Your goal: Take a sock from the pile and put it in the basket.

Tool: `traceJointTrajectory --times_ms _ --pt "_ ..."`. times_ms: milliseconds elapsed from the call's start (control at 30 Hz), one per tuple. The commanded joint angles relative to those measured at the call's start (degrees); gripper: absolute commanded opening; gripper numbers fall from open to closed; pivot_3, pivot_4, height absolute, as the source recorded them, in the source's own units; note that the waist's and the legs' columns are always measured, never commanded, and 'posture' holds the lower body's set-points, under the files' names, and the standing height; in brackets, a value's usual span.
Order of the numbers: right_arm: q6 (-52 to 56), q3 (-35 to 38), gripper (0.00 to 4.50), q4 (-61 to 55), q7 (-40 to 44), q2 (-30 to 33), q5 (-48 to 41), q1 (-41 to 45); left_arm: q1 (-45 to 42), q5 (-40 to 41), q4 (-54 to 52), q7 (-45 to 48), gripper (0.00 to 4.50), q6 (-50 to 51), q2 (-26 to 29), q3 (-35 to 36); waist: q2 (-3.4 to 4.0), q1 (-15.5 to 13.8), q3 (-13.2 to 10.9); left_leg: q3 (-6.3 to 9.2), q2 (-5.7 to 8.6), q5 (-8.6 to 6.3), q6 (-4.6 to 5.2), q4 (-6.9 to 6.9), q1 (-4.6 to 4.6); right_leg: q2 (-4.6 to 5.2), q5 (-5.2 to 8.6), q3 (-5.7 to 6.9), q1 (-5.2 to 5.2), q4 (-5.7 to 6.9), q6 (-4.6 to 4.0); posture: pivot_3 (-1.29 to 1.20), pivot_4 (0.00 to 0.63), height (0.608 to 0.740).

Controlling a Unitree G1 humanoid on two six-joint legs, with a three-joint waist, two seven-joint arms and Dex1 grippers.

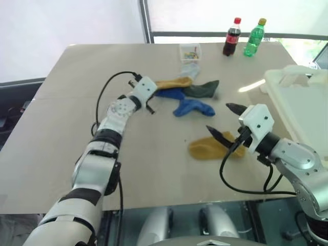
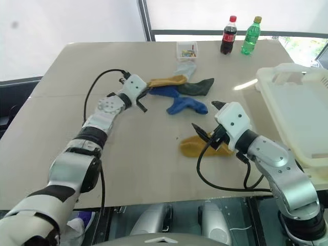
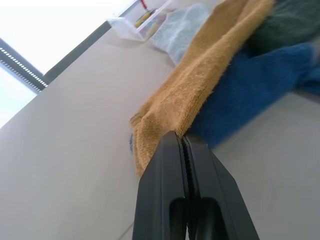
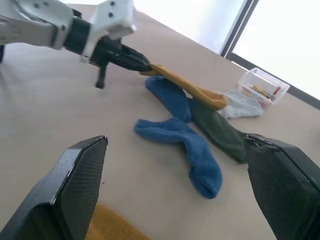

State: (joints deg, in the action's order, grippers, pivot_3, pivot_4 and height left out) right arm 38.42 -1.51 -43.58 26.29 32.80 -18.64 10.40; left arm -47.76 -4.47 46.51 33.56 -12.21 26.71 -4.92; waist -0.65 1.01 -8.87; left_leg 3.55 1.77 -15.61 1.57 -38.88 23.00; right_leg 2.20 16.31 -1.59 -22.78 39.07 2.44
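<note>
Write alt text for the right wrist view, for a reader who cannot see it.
The left gripper, shut on the end of a mustard-yellow sock, pinches it at the edge of the sock pile on a tan table. Blue, dark green and pale grey socks lie beside it, and the right gripper stands open in the foreground.

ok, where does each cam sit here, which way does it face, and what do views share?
Left and right eye views: on the head, looking forward and down over the table; both arms show, plus the pile and basket.
Left wrist view: along the left gripper, shut on the mustard sock at the pile's edge.
Right wrist view: between the open right gripper fingers, facing the pile and the left gripper.
Shared: all four show the mustard sock, blue socks and the small clear box.
</note>
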Motion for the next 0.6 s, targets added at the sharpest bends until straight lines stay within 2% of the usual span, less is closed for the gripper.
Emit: traceJointTrajectory --times_ms 33,167,400,600 --pt "-1.44 0.79 4.5 -0.43 0.63 -0.13 -0.44 -0.06 9.36 5.49 -19.78 5.63 0.01 7.16 3.83 2.9 0.01 0.21 0.01 0.01 -0.01 0.0 0.0 0.01 0.0 0.0 0.0 -0.05 -0.01 0.0 0.0 0.0 0.15 0.74" --pt "-2.54 0.53 4.5 0.93 1.82 -0.3 -0.64 0.1 20.27 8.92 -35.6 8.54 0.01 16.5 9.21 6.4 0.0 -0.26 0.0 0.03 -0.04 -0.01 0.0 0.05 -0.01 0.02 0.0 -0.28 -0.02 -0.01 -0.01 0.0 0.15 0.74" --pt "-5.15 -0.85 4.5 4.2 4.8 -0.35 -0.65 0.73 40.01 17.79 -53.43 23.09 0.01 26.6 22.44 10.83 0.07 -0.26 -0.01 0.06 -0.03 -0.15 0.21 0.13 -0.18 0.09 0.0 -0.23 0.08 0.02 -0.02 0.0 0.15 0.74" --pt "-6.86 -1.71 4.5 6.15 6.28 -0.62 -0.44 0.65 47.25 26.54 -64.52 29.52 0.01 35.94 27.55 13.04 0.12 -0.65 -0.03 0.12 -0.01 -0.15 0.21 0.28 -0.16 0.2 0.0 -0.12 0.08 -0.13 -0.04 0.0 0.15 0.74"
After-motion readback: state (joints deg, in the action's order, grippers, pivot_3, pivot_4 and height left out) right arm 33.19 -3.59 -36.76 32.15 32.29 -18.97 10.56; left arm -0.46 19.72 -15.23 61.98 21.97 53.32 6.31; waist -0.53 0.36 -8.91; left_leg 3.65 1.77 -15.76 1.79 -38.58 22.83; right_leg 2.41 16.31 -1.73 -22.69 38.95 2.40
